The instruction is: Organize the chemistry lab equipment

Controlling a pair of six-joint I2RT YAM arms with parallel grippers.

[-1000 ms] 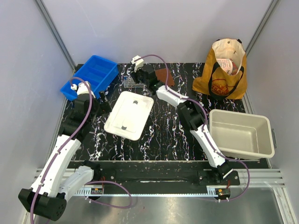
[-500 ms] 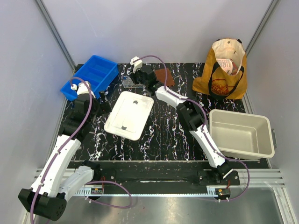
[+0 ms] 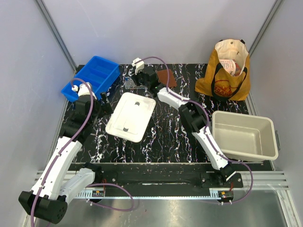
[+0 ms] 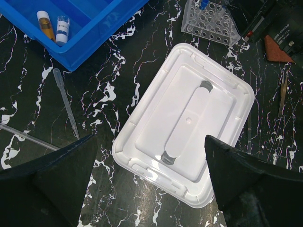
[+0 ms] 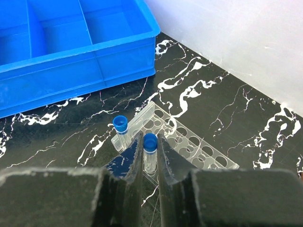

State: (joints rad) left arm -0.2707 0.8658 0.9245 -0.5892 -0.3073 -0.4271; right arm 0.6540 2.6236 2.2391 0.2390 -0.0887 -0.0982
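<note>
My right gripper [image 5: 150, 138] is shut on a blue-capped clear tube [image 5: 150, 161] and holds it upright over the near edge of the small clear tube rack [image 5: 199, 151]. A second blue-capped tube [image 5: 120, 124] stands in the rack's left corner. In the top view this gripper [image 3: 134, 83] is at the rack [image 3: 131, 85] at the back. My left gripper [image 4: 149, 138] is wide open and empty above the white lid [image 4: 189, 118]. An amber vial [image 4: 45, 23] and a white-capped vial [image 4: 61, 29] lie in the blue bin [image 4: 94, 28]. Thin metal tools [image 4: 283, 92] lie right of the lid.
A plastic pipette [image 4: 66, 101] and a glass rod [image 4: 28, 137] lie on the black marbled table left of the lid. A tan tote bag [image 3: 226, 71] stands at the back right. A beige tub [image 3: 244, 135] sits at the right. A brown piece [image 3: 165, 77] lies behind the right arm.
My right gripper has shifted slightly left toward the rack with the tube in it. The left arm has not moved.
</note>
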